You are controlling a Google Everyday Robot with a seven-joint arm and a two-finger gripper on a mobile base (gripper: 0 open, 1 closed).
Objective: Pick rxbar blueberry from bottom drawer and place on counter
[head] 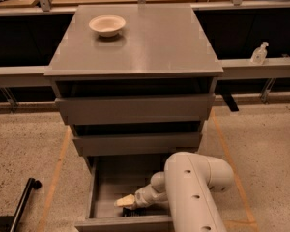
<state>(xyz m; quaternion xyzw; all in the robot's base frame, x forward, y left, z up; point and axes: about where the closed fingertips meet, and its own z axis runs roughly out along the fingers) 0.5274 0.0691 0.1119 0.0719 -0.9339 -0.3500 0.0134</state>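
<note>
Tool [125, 202] low in bottom drawer [117, 180], just over dark rxbar blueberry [134, 210]; grip state couldn't tell. Prob needed firm pinch, straight lift, then up to desk [150, 42].

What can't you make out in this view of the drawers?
Bar: hidden, camera view; the hand, low in the bottom drawer, covers that spot.
Upper drawers: insides dark, shadowed under the counter.
Arm: base cut off by the bottom edge.

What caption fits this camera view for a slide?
Robot claw low inside the open bottom drawer; bowl sits on the counter.
</note>
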